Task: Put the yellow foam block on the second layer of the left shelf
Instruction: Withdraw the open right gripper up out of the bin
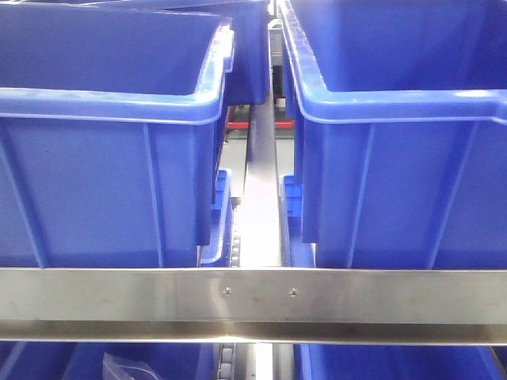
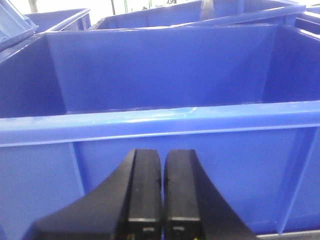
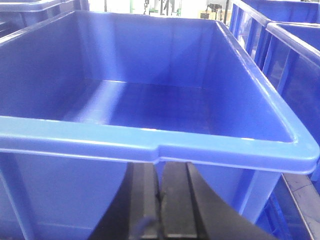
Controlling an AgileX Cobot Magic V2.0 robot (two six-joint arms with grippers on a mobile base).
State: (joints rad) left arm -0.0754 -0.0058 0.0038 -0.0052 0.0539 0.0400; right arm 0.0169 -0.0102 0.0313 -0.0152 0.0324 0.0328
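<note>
The yellow foam block is out of view in every frame. My left gripper (image 2: 163, 153) is shut with nothing between its black fingers, just in front of the near wall of a blue bin (image 2: 160, 122). My right gripper (image 3: 159, 166) is also shut and empty, its tips right below the front rim of another blue bin (image 3: 150, 142). Both bins show bare blue floors. In the front view the left bin (image 1: 103, 158) and the right bin (image 1: 404, 158) stand on a steel shelf rail (image 1: 253, 305). Neither gripper shows there.
A steel upright (image 1: 261, 206) runs between the two bins. Below the rail are more blue bins, and a clear plastic bag (image 1: 127, 368) lies in the lower left one. Another blue bin shows behind the left bin.
</note>
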